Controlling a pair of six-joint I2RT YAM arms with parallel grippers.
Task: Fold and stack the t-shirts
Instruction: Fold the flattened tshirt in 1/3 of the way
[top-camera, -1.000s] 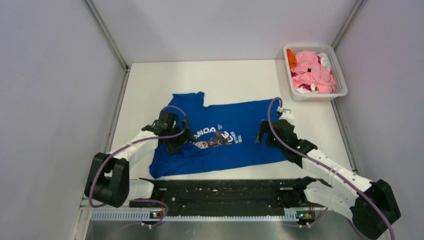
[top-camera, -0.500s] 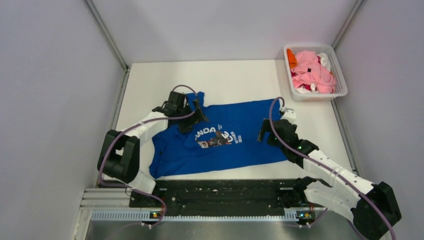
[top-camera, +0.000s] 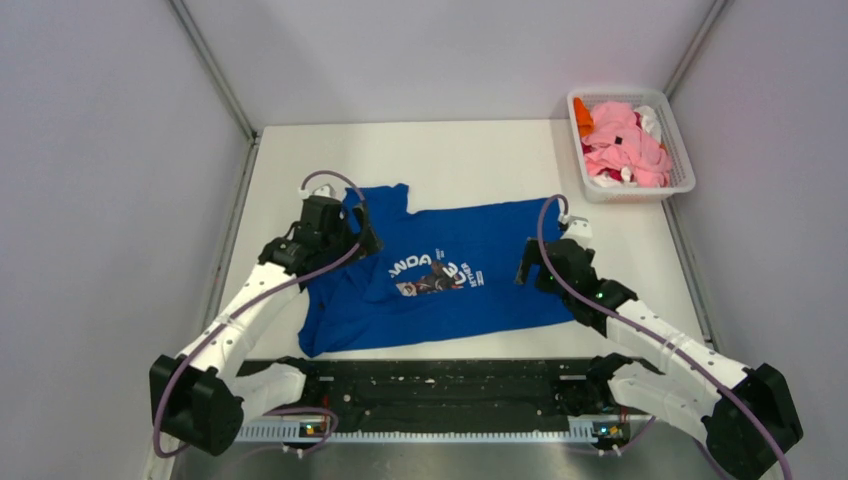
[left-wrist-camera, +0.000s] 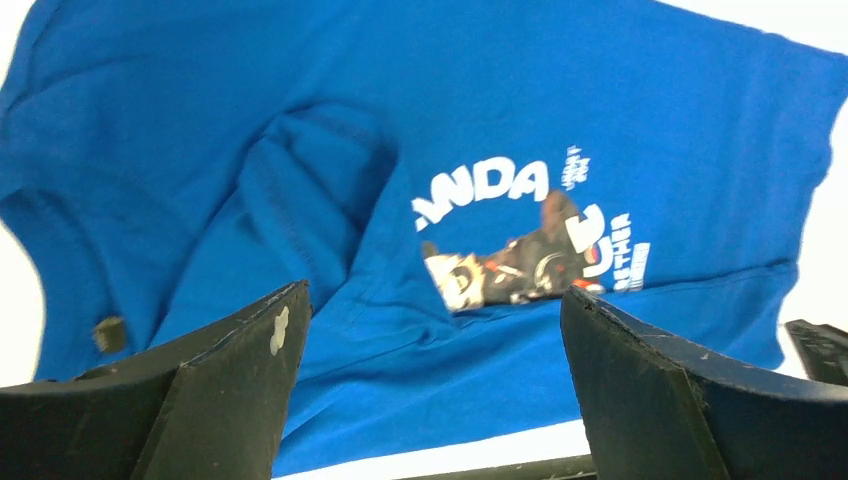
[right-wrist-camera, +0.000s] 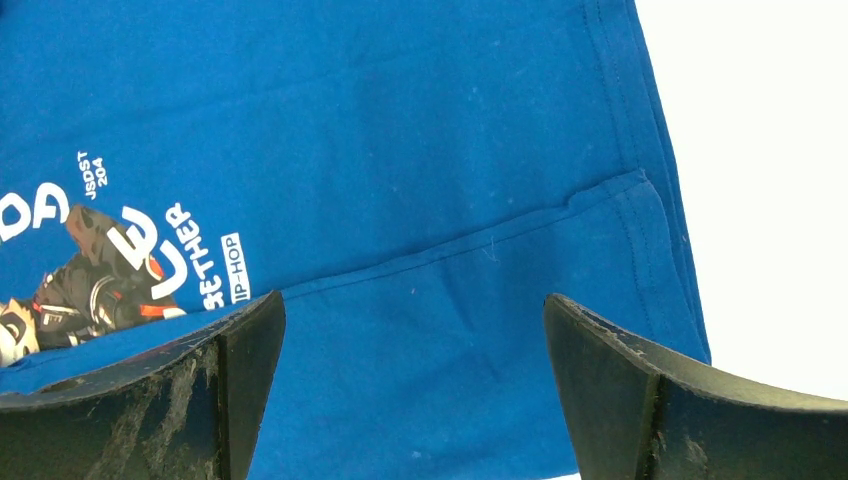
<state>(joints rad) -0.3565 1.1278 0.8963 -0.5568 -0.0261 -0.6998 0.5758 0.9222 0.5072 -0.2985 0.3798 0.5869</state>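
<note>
Seen from above, the left arm reaches in from the near left corner, and the left gripper sits over the rumpled left end of the blue t-shirt. In its wrist view the two black fingers are spread wide with nothing between them, and blue cloth fills the gap. The shirt lies across the middle of the white table, print side up, with one sleeve pointing toward the far edge on the left. Its white lettering and panda picture sit near the centre, and a long crease runs across the lower part. The right gripper is over the shirt's right end, near the stitched hem. Its fingers are also wide apart and hold nothing. Neither gripper touches the cloth. At the far right corner stands a white lattice basket heaped with pink shirts, with some orange cloth at its left edge.
</note>
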